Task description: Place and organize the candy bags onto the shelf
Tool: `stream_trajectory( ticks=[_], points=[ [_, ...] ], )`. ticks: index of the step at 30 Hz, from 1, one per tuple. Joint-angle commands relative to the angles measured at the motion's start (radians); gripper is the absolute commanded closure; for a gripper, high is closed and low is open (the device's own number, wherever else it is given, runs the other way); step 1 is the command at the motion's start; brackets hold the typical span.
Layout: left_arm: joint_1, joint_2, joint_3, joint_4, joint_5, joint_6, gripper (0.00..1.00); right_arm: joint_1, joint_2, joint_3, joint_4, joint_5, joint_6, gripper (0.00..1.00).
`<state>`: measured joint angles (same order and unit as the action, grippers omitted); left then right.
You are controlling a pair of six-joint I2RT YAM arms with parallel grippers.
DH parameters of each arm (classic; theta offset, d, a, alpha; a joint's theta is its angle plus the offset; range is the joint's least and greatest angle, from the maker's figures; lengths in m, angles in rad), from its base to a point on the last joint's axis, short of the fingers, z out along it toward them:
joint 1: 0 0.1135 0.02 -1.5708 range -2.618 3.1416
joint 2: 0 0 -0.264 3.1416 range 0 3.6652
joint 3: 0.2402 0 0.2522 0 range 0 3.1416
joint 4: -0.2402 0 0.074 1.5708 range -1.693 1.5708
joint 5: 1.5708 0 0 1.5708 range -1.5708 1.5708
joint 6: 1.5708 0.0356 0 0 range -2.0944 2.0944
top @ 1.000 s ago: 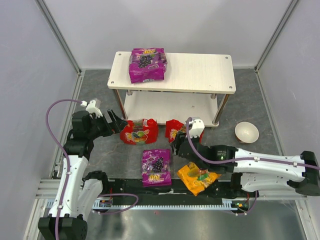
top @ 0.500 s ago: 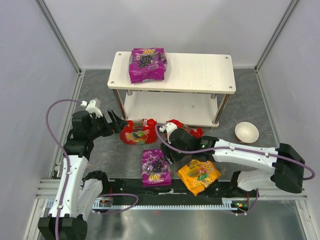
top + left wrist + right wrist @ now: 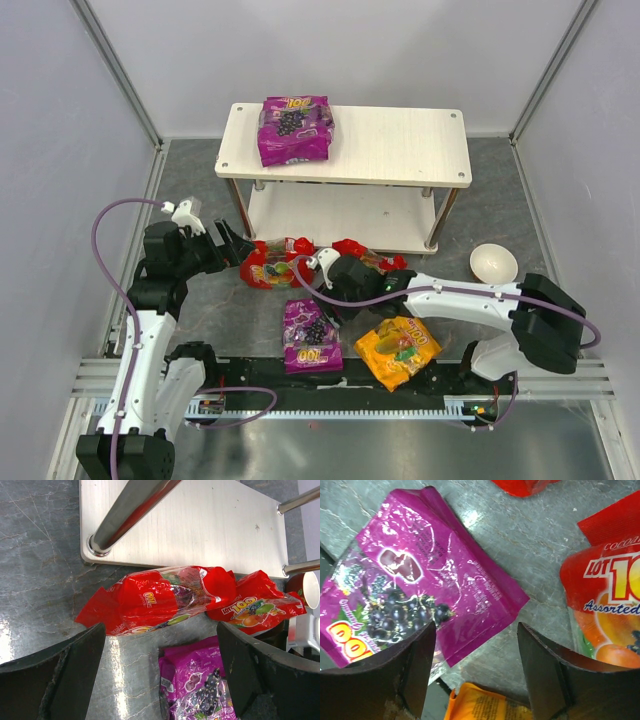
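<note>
**Inspector:** Report the shelf.

**Operator:** The shelf stands at upper centre of the overhead view. One purple bag lies flat at the left end of its top board. I judge it is set there to leave the rest of the board free for a row.

**Inspector:** The remainder?

**Operator:** Four lie on the worktop. The first red bag and second red bag lie just in front of the lower board. The loose purple bag and orange-yellow bag lie nearer the arm bases.

**Inspector:** Pincers?

**Operator:** My right pincer hangs over the loose purple bag, jaws spread wide with nothing between them. I take that spread as meant to straddle the pouch, so this is my pick. Whether the tips touch it, I cannot tell. My left pincer is likewise wide and empty, held high, facing the first red bag, presumably staged for it.

**Inspector:** Hazards?

**Operator:** The glossy film may slip. The white bowl sits apart at right.
</note>
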<state>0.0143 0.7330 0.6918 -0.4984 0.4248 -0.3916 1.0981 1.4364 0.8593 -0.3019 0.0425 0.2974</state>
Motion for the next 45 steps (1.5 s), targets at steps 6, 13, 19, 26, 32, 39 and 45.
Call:
stream_trajectory(
  ticks=[6,13,19,26,32,39,45],
  points=[
    [-0.002,-0.001,-0.005,0.027,0.006,0.005,0.01,-0.056,0.013,0.078,0.056,-0.035,-0.219,0.2],
    [-0.002,0.002,-0.006,0.029,0.003,0.003,0.01,-0.116,0.059,0.121,0.06,-0.245,-0.29,0.19],
    [-0.004,-0.003,-0.005,0.026,0.0,0.003,0.01,-0.129,0.14,0.158,0.049,-0.369,-0.342,0.19],
    [-0.004,0.002,-0.005,0.027,-0.001,0.003,0.01,-0.127,0.219,0.167,0.035,-0.444,-0.35,0.21],
    [-0.002,0.008,-0.003,0.026,0.002,0.004,0.01,-0.129,0.237,0.164,0.021,-0.444,-0.354,0.4],
    [-0.002,0.005,-0.005,0.026,0.003,0.003,0.01,-0.13,0.234,0.167,0.018,-0.458,-0.34,0.69],
    [-0.002,0.0,-0.006,0.027,0.002,0.003,0.01,-0.129,0.231,0.172,0.006,-0.451,-0.299,1.0]
  ],
)
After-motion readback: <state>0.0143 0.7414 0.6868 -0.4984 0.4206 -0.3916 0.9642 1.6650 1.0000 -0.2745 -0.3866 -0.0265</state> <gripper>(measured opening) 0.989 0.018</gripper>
